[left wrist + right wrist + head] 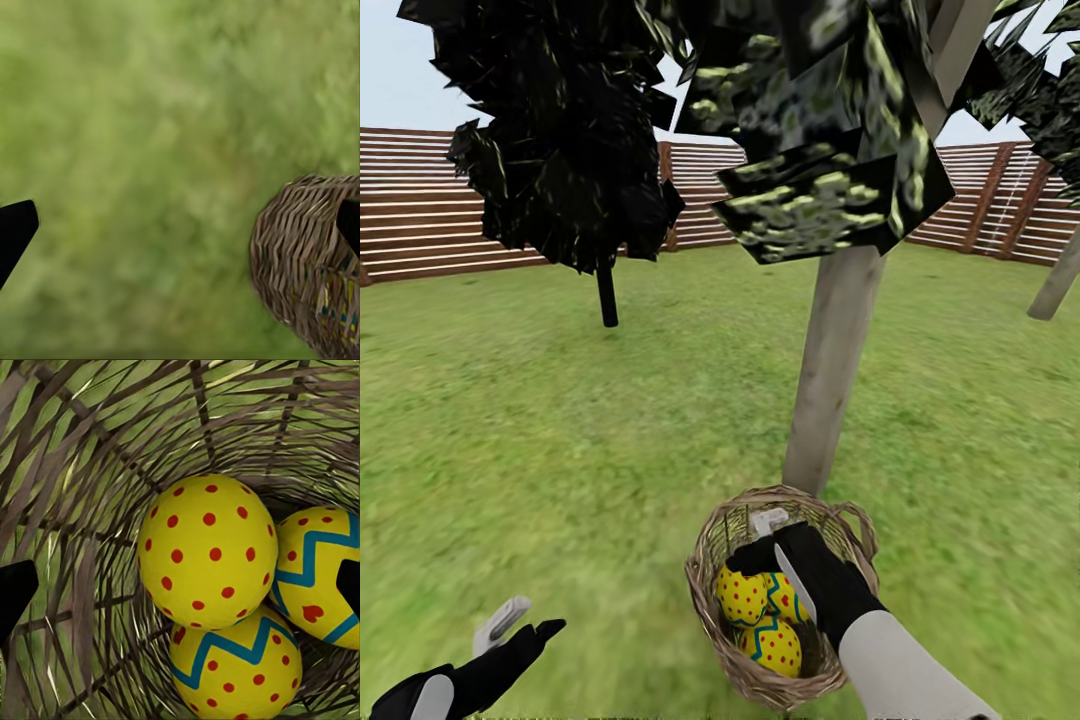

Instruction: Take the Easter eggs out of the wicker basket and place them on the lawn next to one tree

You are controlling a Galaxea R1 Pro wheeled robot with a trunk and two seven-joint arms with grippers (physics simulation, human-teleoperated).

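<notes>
Right pincer inside upright basket, eggs clustered

The basket, round and of open tan-brown wicker, is standing upright on the lawn, just at 6 o'clock from the foot of the tree, whose pale straight trunk is rising into a dark mottled crown. Three eggs are lying inside it, touching one another: a red-dotted yellow egg, a zigzag egg at its 3 o'clock, and another zigzag egg at its 6 o'clock in the right wrist view.
</notes>
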